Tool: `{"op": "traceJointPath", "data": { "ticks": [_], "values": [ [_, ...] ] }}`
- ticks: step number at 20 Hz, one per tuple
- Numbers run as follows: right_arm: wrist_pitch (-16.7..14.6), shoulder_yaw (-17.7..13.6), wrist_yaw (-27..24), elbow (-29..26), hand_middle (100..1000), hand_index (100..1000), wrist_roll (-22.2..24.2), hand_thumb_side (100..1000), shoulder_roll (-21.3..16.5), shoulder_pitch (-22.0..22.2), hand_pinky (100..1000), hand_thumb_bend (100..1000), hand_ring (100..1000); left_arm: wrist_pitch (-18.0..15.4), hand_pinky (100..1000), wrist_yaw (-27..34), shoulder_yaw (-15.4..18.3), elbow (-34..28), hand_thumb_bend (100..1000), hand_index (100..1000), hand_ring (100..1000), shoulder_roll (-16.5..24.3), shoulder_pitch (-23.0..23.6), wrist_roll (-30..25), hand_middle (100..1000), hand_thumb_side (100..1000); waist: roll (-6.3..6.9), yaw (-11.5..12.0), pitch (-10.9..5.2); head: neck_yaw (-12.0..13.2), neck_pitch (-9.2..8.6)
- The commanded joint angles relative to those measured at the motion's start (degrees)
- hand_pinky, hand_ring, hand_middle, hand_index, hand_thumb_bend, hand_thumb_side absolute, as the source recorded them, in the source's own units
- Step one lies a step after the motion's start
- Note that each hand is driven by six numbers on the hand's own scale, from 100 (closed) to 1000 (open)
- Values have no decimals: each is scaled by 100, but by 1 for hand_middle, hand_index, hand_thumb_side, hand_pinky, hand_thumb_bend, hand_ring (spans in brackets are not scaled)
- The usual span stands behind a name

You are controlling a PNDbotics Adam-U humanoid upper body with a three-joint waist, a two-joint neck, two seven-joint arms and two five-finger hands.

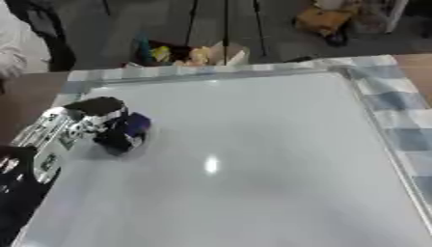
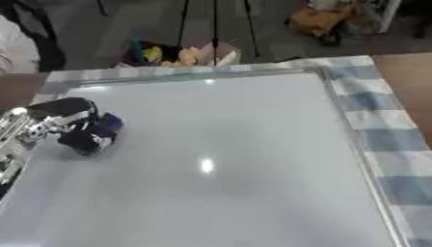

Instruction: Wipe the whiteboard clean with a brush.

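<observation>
The left hand (image 1: 84, 120) has its fingers (image 1: 114, 137) curled round a dark blue brush (image 1: 133, 124), pressing it down on the whiteboard (image 1: 253, 159) near that board's left edge, the white surface spreading away to the fingers' right over a blue-and-white checked cloth (image 1: 405, 120) covering the table.

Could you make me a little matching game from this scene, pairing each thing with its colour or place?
Things:
1. whiteboard
2. brush
3. left hand
4. checked cloth

Descriptions:
A. dark blue, resting on the board
B. blue and white squares along the right side
C. white and glossy, silver-framed
D. black and silver, curled round the brush at the board's left side

Pairs: 1-C, 2-A, 3-D, 4-B
</observation>
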Motion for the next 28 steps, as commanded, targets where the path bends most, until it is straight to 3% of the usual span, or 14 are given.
{"op": "traceJointPath", "data": {
  "ticks": [1, 22, 28],
  "values": [
    [-2, -26, -32, -86, 726, 784, -15, 855, -108, -46, 792, 100, 817, 0, 196, 42, -21, -331, 100, 406, 338, 269, -30, -31, 213, 604, -13, 12, -132, -22, 30],
    [-24, -12, -33, -86, 726, 784, -1, 850, -103, -98, 793, 100, 816, -146, 184, 556, -612, -2221, 100, 404, 333, 410, 181, -569, 210, 603, -44, 45, -124, -55, 46],
    [-30, -21, -32, -86, 727, 784, -12, 850, -82, -98, 793, 100, 816, -234, 178, 720, -789, -2592, 100, 402, 329, 207, 129, -753, 208, 611, -58, 43, -144, -49, 52]
  ]
}}
